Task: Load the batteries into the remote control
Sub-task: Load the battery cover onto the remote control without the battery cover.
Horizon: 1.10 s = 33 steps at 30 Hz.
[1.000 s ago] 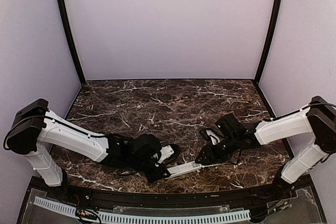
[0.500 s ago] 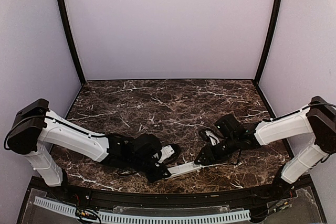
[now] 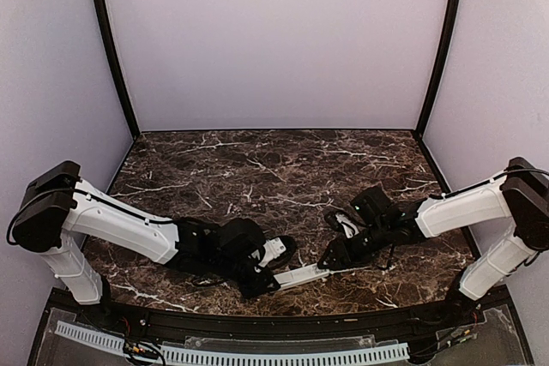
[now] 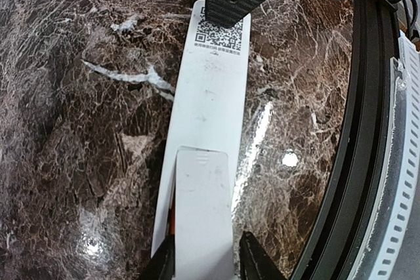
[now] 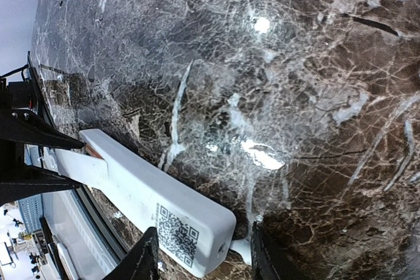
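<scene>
The white remote control (image 3: 300,276) lies label side up near the table's front edge, with its QR code showing in the left wrist view (image 4: 210,96). My left gripper (image 4: 205,263) is shut on the small flat white cover piece (image 4: 202,214), held over the remote's near end. A sliver of the orange battery (image 4: 172,221) shows beside the cover. The blue battery is hidden. My right gripper (image 5: 200,260) straddles the remote's QR end (image 5: 177,231). One finger (image 5: 141,260) is by the label. The other stands off the end with a gap.
The black front rail (image 4: 367,129) and a white perforated strip (image 4: 403,162) run close beside the remote. Both arms (image 3: 129,225) (image 3: 455,207) lie low over the dark marble table (image 3: 274,169), which has walls on three sides.
</scene>
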{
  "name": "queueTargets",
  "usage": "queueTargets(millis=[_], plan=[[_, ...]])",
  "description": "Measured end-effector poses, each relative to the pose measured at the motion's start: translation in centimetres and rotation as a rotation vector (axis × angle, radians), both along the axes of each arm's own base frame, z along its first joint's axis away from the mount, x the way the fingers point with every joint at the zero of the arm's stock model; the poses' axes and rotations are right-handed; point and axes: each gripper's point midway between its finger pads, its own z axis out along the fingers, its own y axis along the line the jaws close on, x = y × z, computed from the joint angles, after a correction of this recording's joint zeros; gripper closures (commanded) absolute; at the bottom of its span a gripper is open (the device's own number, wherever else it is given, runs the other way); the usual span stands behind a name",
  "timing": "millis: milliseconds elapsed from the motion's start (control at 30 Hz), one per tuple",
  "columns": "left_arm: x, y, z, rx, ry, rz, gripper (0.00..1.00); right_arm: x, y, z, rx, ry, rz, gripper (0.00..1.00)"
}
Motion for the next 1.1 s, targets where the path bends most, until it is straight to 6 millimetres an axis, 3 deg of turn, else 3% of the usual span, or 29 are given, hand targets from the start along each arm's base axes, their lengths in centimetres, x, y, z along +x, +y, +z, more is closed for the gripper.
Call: queueTargets(millis=[600, 1100], plan=[[0.22, -0.26, -0.03, 0.006, -0.026, -0.023, 0.59, -0.14, -0.06, -0.03, -0.007, 0.0, 0.01, 0.55], [0.26, -0.23, 0.08, 0.008, -0.048, -0.046, 0.58, -0.31, 0.11, 0.08, 0.0, -0.002, 0.024, 0.55]])
